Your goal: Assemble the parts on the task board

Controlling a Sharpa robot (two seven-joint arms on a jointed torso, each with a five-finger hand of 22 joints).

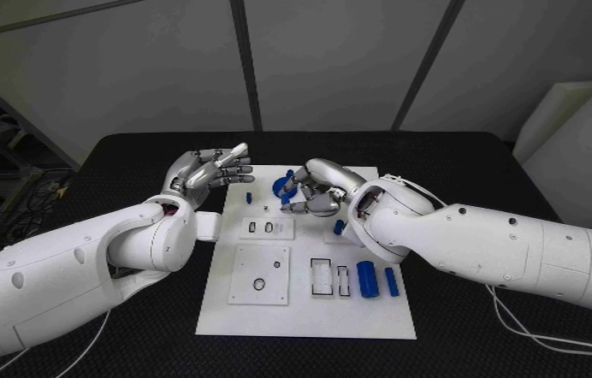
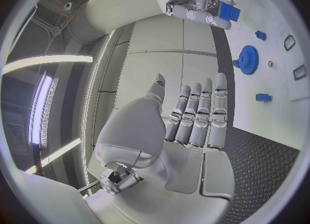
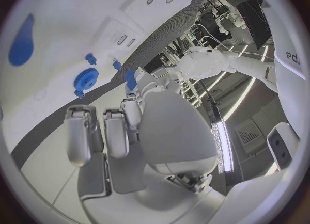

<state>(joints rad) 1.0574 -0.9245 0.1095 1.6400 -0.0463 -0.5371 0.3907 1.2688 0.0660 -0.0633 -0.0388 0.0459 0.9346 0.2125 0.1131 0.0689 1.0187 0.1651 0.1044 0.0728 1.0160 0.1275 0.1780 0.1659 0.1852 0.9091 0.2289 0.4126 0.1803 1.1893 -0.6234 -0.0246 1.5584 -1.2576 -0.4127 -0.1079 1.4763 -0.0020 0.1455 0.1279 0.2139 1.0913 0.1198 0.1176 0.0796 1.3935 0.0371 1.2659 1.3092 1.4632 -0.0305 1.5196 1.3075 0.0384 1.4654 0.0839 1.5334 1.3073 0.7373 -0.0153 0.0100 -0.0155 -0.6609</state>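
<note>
We see a small blue part [image 1: 287, 185] pinched in the fingertips of the right hand [image 1: 316, 191], held over the far end of the task board [image 1: 309, 310]. A blue gear [image 2: 248, 59] sits on the board just beside that hand. Left of it, off the board's edge, the left hand [image 1: 207, 173] hovers with fingers straight, holding nothing.

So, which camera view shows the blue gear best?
The left wrist view: the blue gear lies unobstructed on the task board, teeth visible. In the right wrist view it is smaller. In the head view the right hand partly covers it.
</note>
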